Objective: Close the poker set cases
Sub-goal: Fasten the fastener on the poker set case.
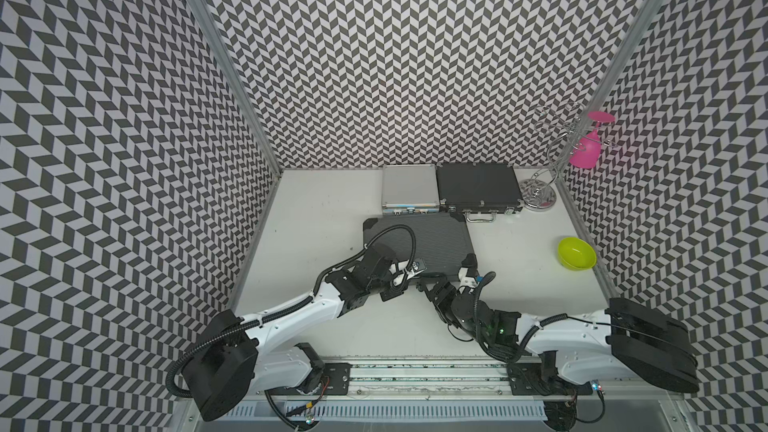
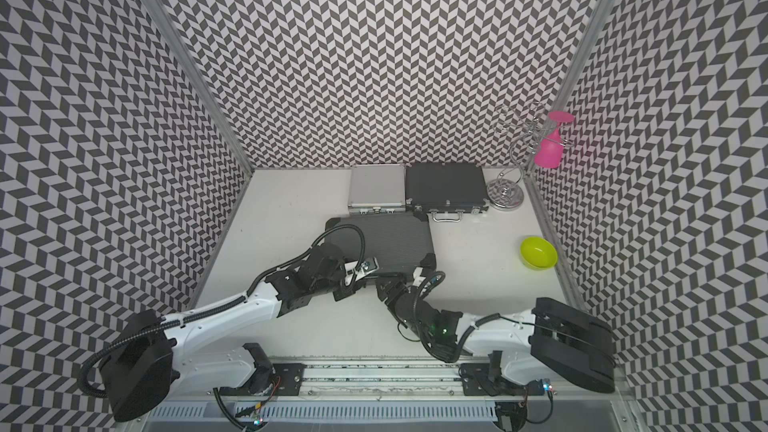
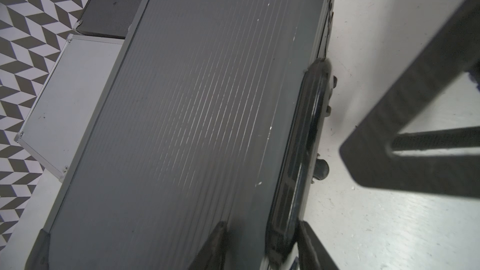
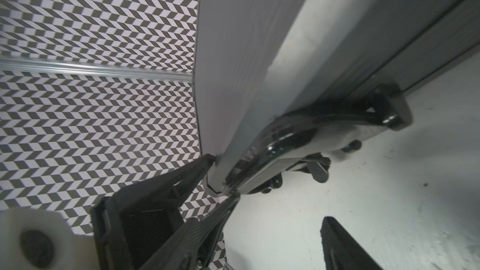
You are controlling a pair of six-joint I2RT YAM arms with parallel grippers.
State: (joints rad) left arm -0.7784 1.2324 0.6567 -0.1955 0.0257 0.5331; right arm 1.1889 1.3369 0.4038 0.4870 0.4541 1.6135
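Mid-frame, the ribbed case is being straddled at its handle by the left hand, grip unclear; the right hand is being held open.

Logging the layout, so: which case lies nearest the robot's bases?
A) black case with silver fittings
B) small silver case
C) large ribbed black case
C: the large ribbed black case lies in front; the small silver case and the black case with silver fittings sit behind it.
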